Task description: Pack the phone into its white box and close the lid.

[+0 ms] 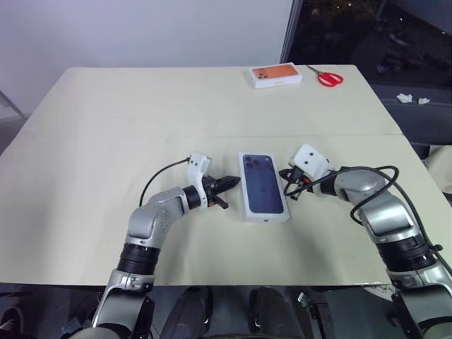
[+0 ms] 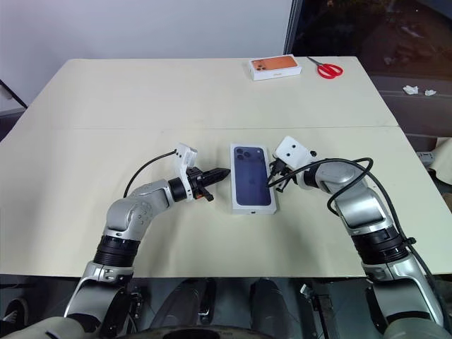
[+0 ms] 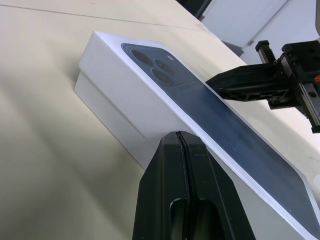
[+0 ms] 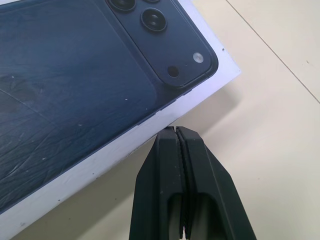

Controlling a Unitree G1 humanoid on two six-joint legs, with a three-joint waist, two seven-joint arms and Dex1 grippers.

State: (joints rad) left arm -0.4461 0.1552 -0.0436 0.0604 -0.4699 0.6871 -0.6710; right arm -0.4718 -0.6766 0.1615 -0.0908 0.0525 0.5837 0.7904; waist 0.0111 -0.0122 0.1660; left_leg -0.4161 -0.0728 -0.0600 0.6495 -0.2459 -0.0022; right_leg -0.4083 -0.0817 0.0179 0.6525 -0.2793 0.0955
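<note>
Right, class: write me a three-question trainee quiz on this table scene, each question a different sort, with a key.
1. True or false: the lid sits on the white box.
2. What lies beside the orange-topped box? A scissors B cup C pen
3. Fill in: both the left gripper and the right gripper are ____.

Key: 1 true. 2 A, the red scissors. 3 shut.

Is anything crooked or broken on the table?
Nothing looks broken or spilled. The lid sits squarely on the white box, with the left end effector and right end effector shut on either side. An orange-topped box and red scissors lie tidily at the table's far edge.
</note>
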